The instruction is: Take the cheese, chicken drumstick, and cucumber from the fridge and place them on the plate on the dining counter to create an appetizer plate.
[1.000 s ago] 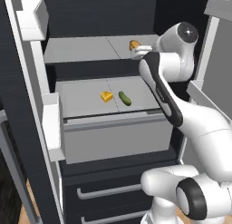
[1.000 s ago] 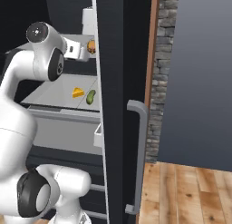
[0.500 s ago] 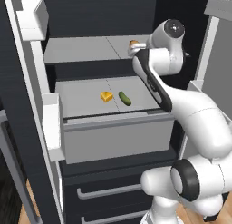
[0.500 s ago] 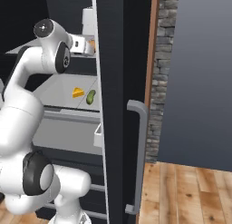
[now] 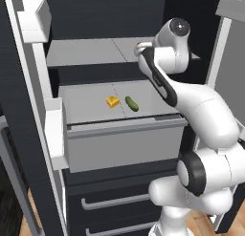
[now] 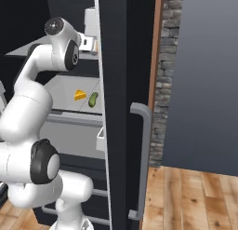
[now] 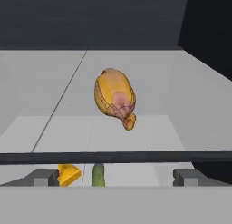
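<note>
The chicken drumstick [image 7: 115, 98] lies golden-brown on the fridge's upper grey shelf [image 5: 86, 52], bone end toward me. My gripper [image 7: 116, 177] is open, its fingertips [image 7: 45, 176] spread wide, just short of the drumstick and level with the shelf's front edge. In the left base view only an orange sliver of the drumstick [image 5: 142, 43] shows beside my hand. On the lower shelf [image 5: 86, 97] the yellow-orange cheese [image 5: 112, 102] and the dark green cucumber [image 5: 131, 103] lie side by side. Both also peek under the shelf edge as cheese [image 7: 69, 174] and cucumber [image 7: 98, 175].
The fridge [image 5: 107, 15] stands open, with white door bins [image 5: 53, 134] on the left door and a grey drawer [image 5: 124, 145] below the lower shelf. The right door [image 6: 125, 108] with its grey handle [image 6: 144, 154] stands close beside my arm. A stone wall [image 6: 165, 84] rises behind.
My arm has swung up and in toward the upper shelf, and the hand now covers most of the drumstick in the left base view. Cheese and cucumber have not moved.
</note>
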### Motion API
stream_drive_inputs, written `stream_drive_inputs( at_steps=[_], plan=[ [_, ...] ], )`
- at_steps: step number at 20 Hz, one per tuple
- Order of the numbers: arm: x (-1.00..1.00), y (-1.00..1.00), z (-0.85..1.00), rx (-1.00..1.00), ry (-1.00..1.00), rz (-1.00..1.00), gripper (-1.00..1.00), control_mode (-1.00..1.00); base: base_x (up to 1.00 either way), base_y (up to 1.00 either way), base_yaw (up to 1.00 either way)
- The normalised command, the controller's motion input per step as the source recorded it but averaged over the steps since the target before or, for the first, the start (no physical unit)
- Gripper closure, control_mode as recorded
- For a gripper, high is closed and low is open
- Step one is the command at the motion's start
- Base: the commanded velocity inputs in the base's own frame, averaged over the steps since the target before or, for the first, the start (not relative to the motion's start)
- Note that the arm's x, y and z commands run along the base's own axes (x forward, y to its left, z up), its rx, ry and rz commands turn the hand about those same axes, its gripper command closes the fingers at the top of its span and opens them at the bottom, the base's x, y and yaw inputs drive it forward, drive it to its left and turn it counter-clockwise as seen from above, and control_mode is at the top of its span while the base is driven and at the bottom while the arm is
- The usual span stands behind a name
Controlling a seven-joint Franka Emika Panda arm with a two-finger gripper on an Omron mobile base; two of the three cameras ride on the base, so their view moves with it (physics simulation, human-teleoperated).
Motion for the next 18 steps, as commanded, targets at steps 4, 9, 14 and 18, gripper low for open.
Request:
stream_drive_inputs(
  at_steps=[4, 9, 14, 18],
  plan=[
    [0.45, -0.06, 0.00, 0.00, 0.03, 0.00, -1.00, -1.00, 0.00, 0.00, 0.00],
    [0.49, 0.00, 0.00, 0.00, 0.06, 0.00, -1.00, -1.00, 0.00, 0.00, 0.00],
    [0.42, 0.00, 0.00, 0.00, 0.07, 0.00, -1.00, -1.00, 0.00, 0.00, 0.00],
    [0.31, 0.00, -0.02, 0.00, 0.06, 0.00, -1.00, -1.00, 0.00, 0.00, 0.00]
  ],
)
